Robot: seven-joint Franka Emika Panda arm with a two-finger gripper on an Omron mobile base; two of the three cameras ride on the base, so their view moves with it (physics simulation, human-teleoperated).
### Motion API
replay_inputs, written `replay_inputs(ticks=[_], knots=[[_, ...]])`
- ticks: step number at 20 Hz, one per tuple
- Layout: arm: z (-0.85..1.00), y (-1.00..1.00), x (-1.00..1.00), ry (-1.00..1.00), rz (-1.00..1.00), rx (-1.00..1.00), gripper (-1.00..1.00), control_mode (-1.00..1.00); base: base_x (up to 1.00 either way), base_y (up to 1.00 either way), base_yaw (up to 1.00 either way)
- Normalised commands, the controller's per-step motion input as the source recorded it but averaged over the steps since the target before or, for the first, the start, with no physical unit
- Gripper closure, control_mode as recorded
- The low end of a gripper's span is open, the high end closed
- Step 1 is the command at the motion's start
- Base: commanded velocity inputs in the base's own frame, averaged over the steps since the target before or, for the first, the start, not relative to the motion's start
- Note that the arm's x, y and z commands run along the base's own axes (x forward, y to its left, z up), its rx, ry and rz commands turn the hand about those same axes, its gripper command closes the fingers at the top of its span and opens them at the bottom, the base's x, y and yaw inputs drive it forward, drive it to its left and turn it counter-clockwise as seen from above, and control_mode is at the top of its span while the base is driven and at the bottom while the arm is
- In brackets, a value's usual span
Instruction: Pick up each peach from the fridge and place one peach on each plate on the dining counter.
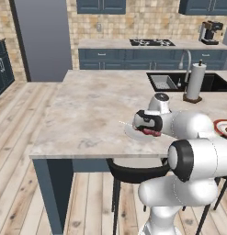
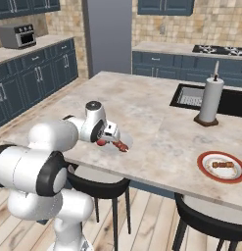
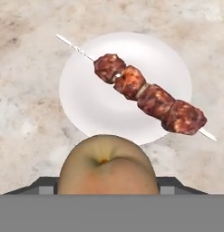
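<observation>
My gripper (image 3: 108,190) is shut on a peach (image 3: 108,165), an orange-tan round fruit that hides the fingertips. It hangs low over the near edge of a plain white plate (image 3: 86,99) on the dining counter (image 1: 87,105). A brown-red meat skewer (image 3: 149,99) lies across that plate. From the right base view the hand (image 2: 105,137) hovers at the counter's front edge with the peach (image 2: 100,143) under it, beside the skewer (image 2: 121,146). A red-rimmed plate (image 2: 203,162) with brown food sits further right. The fridge (image 1: 43,39) stands shut at the back.
A paper towel holder (image 1: 194,82) stands beside the black sink (image 1: 165,82). Black stools (image 1: 133,172) are tucked under the counter's front edge. Behind are the hob (image 1: 151,42) and a coffee machine (image 1: 210,32). A toaster oven (image 2: 17,35) sits on the left cabinets.
</observation>
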Motion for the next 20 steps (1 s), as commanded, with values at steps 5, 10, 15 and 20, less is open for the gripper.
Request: replay_inputs(ticks=[5, 10, 15, 20], knots=[[-0.25, 0.06, 0.54, 0.00, 0.00, 0.00, 1.00, -1.00, 0.00, 0.00, 0.00], [-0.36, 0.10, 0.51, 0.01, 0.00, 0.00, 1.00, -1.00, 0.00, 0.00, 0.00], [-0.40, 0.01, 0.41, 0.03, 0.00, 0.00, 1.00, -1.00, 0.00, 0.00, 0.00], [-0.33, 0.00, 0.49, 0.06, 0.00, 0.00, 1.00, -1.00, 0.00, 0.00, 0.00]])
